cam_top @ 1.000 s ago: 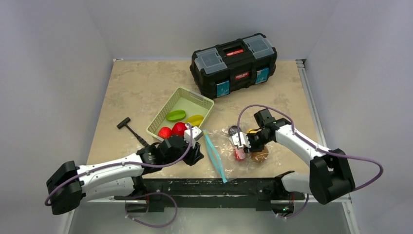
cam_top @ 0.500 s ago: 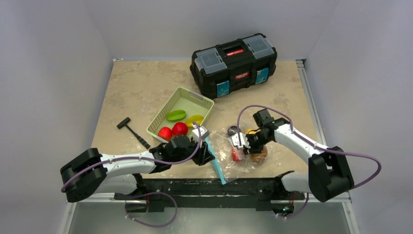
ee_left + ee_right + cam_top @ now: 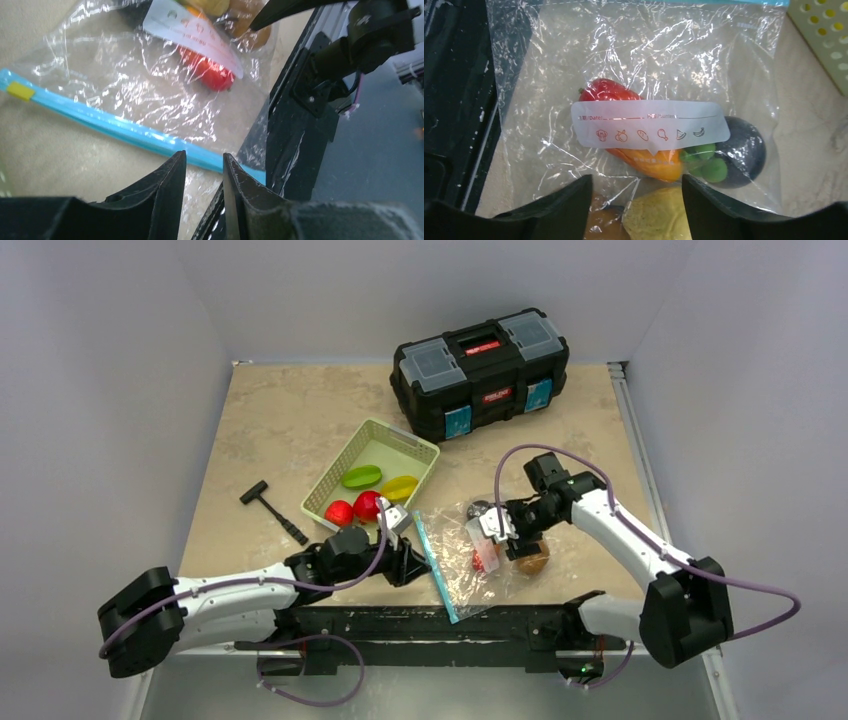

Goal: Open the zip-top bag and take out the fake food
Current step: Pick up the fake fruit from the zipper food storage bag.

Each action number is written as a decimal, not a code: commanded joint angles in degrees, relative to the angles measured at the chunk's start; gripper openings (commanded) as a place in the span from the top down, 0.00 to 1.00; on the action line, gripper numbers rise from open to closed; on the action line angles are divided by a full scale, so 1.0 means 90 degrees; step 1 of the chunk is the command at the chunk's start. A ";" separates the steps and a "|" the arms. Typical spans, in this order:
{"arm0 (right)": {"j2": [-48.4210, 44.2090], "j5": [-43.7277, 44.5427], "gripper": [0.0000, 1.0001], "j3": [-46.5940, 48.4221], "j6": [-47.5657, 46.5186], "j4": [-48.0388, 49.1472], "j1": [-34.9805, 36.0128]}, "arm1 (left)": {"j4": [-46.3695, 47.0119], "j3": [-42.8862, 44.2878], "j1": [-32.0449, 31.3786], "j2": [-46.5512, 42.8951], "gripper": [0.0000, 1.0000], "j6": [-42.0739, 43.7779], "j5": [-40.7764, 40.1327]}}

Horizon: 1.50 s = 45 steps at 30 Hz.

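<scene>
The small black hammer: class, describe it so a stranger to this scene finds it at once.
Start at the black plastic toolbox at the far edge of the beige table; nearer sits a pale green lattice basket. The small black hammer lies left of it, the only slim T-shaped tool.

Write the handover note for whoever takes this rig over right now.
Left gripper: narrowly open, empty, at the zip-top bag's teal strip.
Right gripper: open, empty, over the bag.
Done: four pieces of fake food lie in the basket.
Left to do: red pepper, carrot and others are inside the bag; unzip it if it is zipped and take them out.
</scene>
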 commanded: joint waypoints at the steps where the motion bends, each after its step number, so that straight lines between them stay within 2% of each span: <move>1: -0.0195 0.0109 0.30 0.0244 -0.0482 -0.0171 0.0029 | 0.0308 -0.0382 0.0035 -0.0035 0.67 0.0150 0.0200; 3: -0.0099 0.0136 0.23 0.0213 -0.0580 0.0013 0.0027 | 0.0330 -0.0384 0.0035 0.0011 0.67 0.0307 0.0295; 5: 0.0062 0.0121 0.22 0.0221 -0.0633 0.0165 0.0051 | 0.0248 -0.0335 0.0026 0.0126 0.67 0.0528 0.0343; 11: 0.0448 0.0478 0.22 0.0111 -0.0421 0.0827 0.0195 | 0.0339 -0.0319 0.0018 0.0545 0.64 0.1142 0.0566; 19: 0.0696 0.0786 0.24 -0.0325 -0.0159 0.1481 0.0199 | 0.0811 -0.0513 0.0015 0.0515 0.54 0.1757 0.0572; 23: 0.0893 0.0722 0.30 -0.0307 -0.0062 0.1507 0.0209 | 0.1064 -0.0515 0.0015 0.0768 0.54 0.1949 0.0505; 24: 0.0667 0.0669 0.31 -0.0299 -0.0037 0.1499 0.0219 | 0.1148 -0.0533 0.0005 0.0854 0.54 0.1962 0.0503; 27: 0.1083 0.0588 0.39 -0.0280 0.0041 0.1491 0.0296 | 0.1387 -0.0556 -0.0077 0.1084 0.55 0.2004 0.0448; 29: 0.1193 0.0494 0.50 -0.0223 0.0123 0.1453 0.0351 | 0.1487 -0.0541 -0.0164 0.1182 0.55 0.2075 0.0382; 33: 0.1519 0.0413 0.78 0.0032 0.0286 0.1188 0.0470 | 0.1736 -0.0431 -0.0352 0.1531 0.55 0.2266 0.0212; 35: 0.1623 0.0418 0.87 0.0109 0.0344 0.1141 0.0485 | 0.2019 -0.0416 -0.0501 0.1762 0.54 0.2388 0.0000; 41: 0.1526 0.0357 0.89 0.0105 0.0430 0.1165 0.0492 | 0.3094 -0.0661 -0.0695 0.2350 0.54 0.2696 -0.0326; 43: 0.1438 0.0400 0.85 0.0113 0.0494 0.1179 0.0489 | 0.3423 -0.0801 -0.0698 0.2431 0.54 0.2761 -0.0369; 45: 0.1275 0.0366 0.75 0.0132 0.0512 0.1136 0.0491 | 0.3587 -0.0905 -0.0698 0.2405 0.54 0.2839 -0.0412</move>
